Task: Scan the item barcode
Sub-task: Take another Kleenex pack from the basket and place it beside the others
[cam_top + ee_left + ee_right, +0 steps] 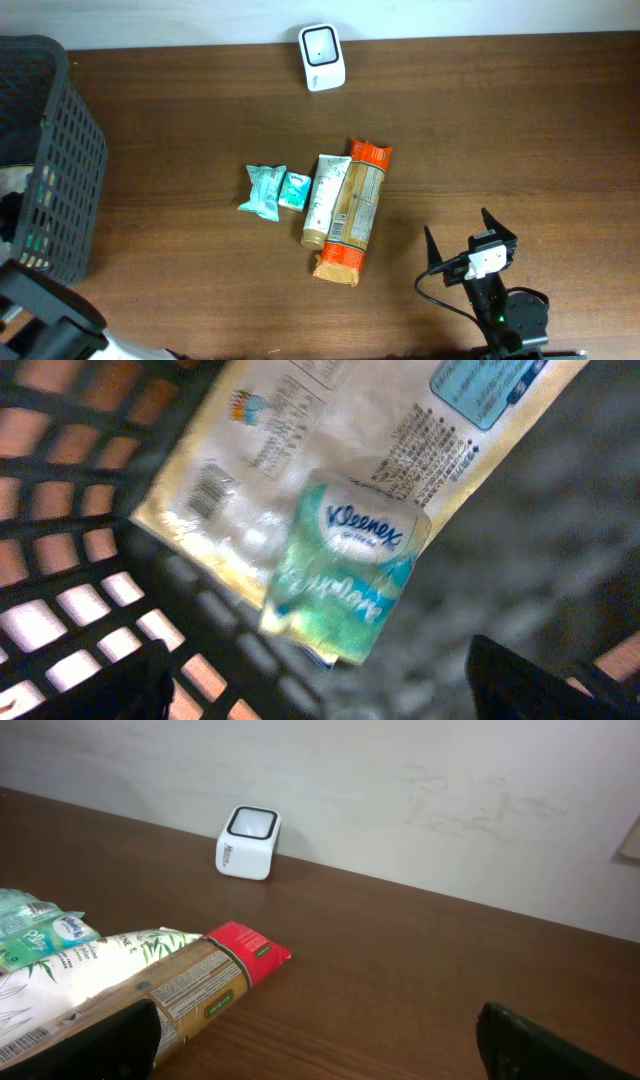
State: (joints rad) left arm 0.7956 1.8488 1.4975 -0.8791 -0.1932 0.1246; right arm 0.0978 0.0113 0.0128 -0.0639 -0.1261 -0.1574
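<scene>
Black mesh basket (50,150) stands at the left edge of the table (520,120). Inside it, a green-and-white Kleenex pack (345,575) lies on a pale yellow printed packet (300,450), whose barcode (205,490) faces up. My left fingers (110,685) hang over the pack, released and spread wide, with nothing between them. My right fingers (560,1045) are likewise released and empty, at the near right of the table. The white scanner (322,57) stands at the far edge. At mid-table a teal pack (265,190), a small teal pack (293,190), a tube (325,200) and an orange-ended packet (355,210) lie side by side.
</scene>
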